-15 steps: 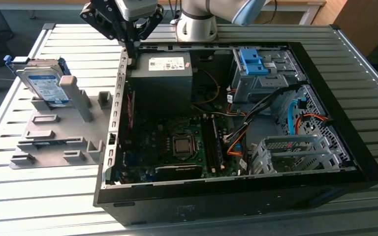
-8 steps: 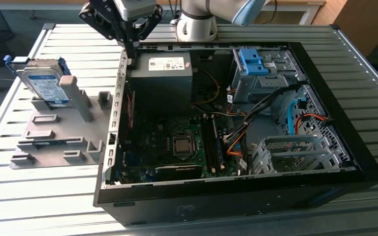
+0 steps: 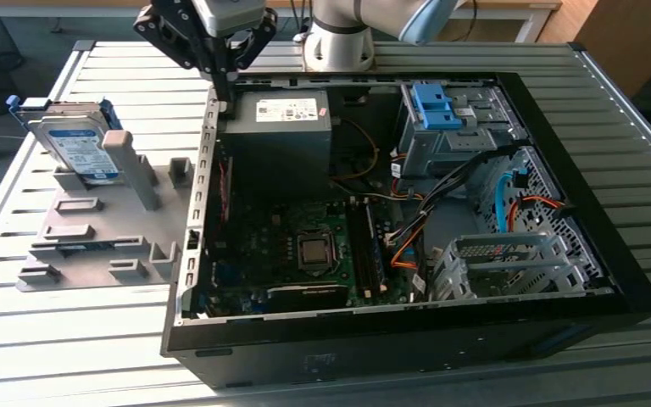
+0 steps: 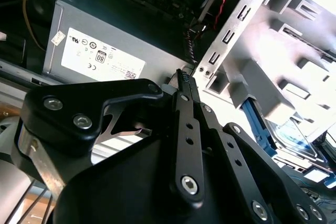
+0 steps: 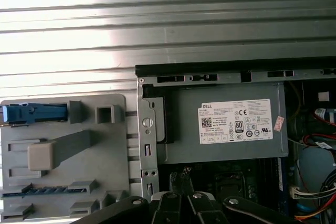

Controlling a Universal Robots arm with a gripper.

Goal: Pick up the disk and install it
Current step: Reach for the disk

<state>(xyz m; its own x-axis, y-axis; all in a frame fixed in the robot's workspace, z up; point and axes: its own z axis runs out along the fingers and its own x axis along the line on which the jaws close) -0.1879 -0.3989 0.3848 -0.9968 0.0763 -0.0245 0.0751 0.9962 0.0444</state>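
You have the slatted grey metal table (image 3: 65, 339) carrying the open black computer case (image 3: 416, 339). In the exterior view, the grey plastic fixture plate (image 3: 82, 254) lies at the case's nine o'clock. The silver-grey, blue-railed disk (image 3: 77, 140) stands on edge on the plate, at ten o'clock. Your black gripper (image 3: 225, 85), fingers pinched together and empty, hangs at the case's eleven o'clock corner.

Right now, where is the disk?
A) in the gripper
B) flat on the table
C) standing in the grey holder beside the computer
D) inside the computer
C: the disk stands on edge in the grey holder, on the exterior view's left of the computer case, apart from the gripper.
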